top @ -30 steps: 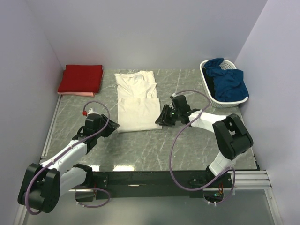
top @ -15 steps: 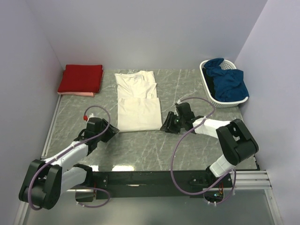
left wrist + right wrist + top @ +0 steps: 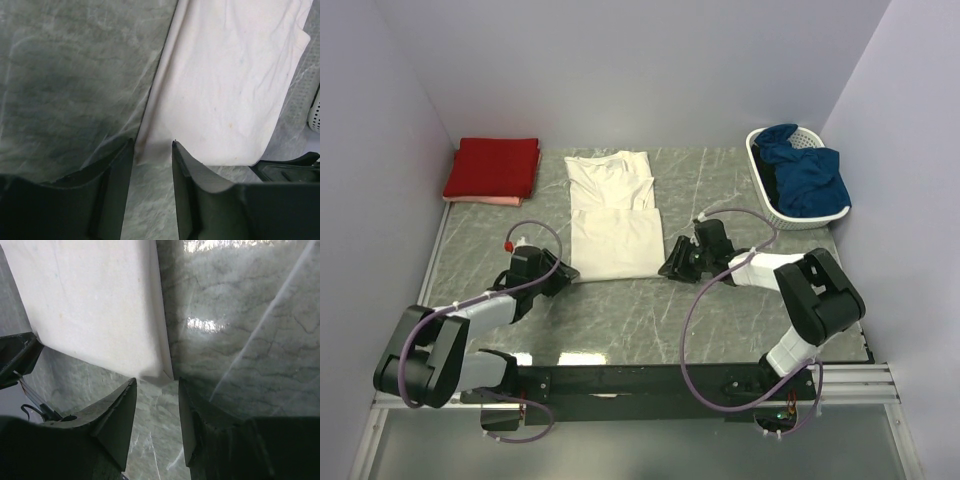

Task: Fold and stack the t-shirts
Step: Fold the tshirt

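Observation:
The cream t-shirt (image 3: 612,212) lies partly folded in the middle of the table, its lower half doubled over. My left gripper (image 3: 563,276) is open at the shirt's near left corner (image 3: 150,150), which sits just between the fingertips in the left wrist view. My right gripper (image 3: 668,266) is open at the shirt's near right corner (image 3: 162,372), which lies just ahead of its fingertips. A folded red t-shirt (image 3: 493,167) lies at the far left on top of a pale pink one (image 3: 485,201), of which only an edge shows.
A white slatted basket (image 3: 768,200) holding dark blue cloth (image 3: 807,175) stands at the far right. The grey marble table (image 3: 720,190) is walled at the back and both sides.
Both grippers have come down a little at the shirt's two near corners. The shirt has not moved.

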Robot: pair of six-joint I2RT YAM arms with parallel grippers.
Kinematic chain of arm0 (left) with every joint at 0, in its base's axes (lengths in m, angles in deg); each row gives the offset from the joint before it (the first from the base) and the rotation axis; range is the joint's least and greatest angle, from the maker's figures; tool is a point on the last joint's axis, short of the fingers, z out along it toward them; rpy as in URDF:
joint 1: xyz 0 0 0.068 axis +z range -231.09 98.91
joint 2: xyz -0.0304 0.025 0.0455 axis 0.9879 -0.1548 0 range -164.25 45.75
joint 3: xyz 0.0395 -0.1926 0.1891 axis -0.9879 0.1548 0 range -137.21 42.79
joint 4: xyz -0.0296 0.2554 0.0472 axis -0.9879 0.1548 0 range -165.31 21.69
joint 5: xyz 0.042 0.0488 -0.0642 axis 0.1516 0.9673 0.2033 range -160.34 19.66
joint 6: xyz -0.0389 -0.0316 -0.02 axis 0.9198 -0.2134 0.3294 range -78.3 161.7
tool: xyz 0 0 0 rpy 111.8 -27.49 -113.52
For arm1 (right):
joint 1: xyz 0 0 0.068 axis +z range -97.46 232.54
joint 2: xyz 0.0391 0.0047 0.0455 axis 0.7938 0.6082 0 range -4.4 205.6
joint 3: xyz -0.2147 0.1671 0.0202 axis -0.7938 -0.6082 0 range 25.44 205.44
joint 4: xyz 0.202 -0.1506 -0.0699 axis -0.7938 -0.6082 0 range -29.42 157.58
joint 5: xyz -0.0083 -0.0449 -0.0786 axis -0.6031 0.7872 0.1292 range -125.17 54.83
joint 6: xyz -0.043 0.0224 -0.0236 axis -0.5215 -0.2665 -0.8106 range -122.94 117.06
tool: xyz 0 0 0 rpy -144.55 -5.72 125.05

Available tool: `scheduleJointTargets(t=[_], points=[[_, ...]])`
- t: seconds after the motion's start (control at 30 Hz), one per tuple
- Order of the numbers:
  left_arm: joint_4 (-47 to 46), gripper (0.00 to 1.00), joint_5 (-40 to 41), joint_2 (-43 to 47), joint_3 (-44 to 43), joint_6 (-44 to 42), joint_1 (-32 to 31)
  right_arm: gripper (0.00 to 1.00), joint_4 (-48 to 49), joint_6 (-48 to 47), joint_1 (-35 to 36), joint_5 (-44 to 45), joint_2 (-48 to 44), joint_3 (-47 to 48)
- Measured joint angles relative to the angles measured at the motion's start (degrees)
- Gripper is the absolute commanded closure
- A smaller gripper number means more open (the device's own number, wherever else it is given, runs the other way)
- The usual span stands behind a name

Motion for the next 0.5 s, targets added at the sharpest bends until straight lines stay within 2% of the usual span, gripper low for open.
scheduleJointTargets(t=[0.2,0.27,0.33,0.43,0.5], points=[[-3.7,0.66,-0.9,-3.0,0.0,0.5,0.1,0.61,3.5,1.8,0.0,-0.8,2.0,0.0],[-4.3,0.76,-1.1,-3.6,0.0,0.9,0.1,0.68,4.2,2.3,0.0,-1.1,2.5,0.1],[-4.5,0.87,-1.5,-4.4,-0.1,1.1,0.1,0.83,4.6,2.5,0.0,-1.0,3.0,0.1],[-4.0,0.99,-1.9,-4.5,-0.3,0.9,-0.2,0.94,4.5,3.0,0.0,-1.0,3.5,0.1],[-2.8,0.99,-1.9,-4.0,-0.6,0.9,-0.7,0.98,4.5,3.0,-0.1,-0.9,3.3,0.1]])
